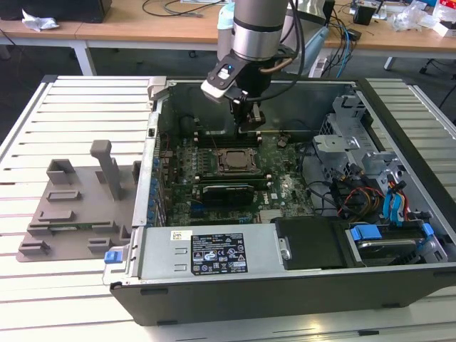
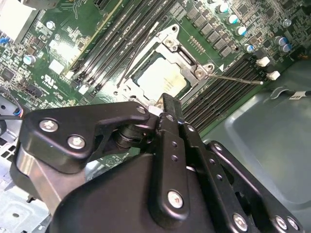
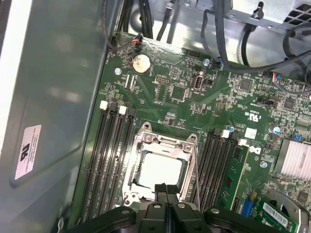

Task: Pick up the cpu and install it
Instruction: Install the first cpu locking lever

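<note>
The cpu (image 3: 160, 170) lies flat inside the black socket frame (image 3: 146, 141) on the green motherboard, its pale silver top facing up; it also shows in the second wrist view (image 2: 163, 77) and in the exterior view (image 1: 235, 160). My gripper (image 1: 251, 125) hangs inside the open computer case, a little above the socket's edge and not touching the cpu. Its two black fingers (image 3: 165, 191) are pressed together, shut, with nothing seen between them. In the second wrist view the fingertips (image 2: 165, 104) sit just over the frame's near corner.
Rows of memory slots (image 3: 114, 155) flank the socket. A thin metal lever (image 2: 238, 80) sticks out beside the frame. Drive cage and cables (image 1: 370, 178) fill the case's right in the exterior view. A grey plastic tray (image 1: 71, 206) lies on the slatted table at its left.
</note>
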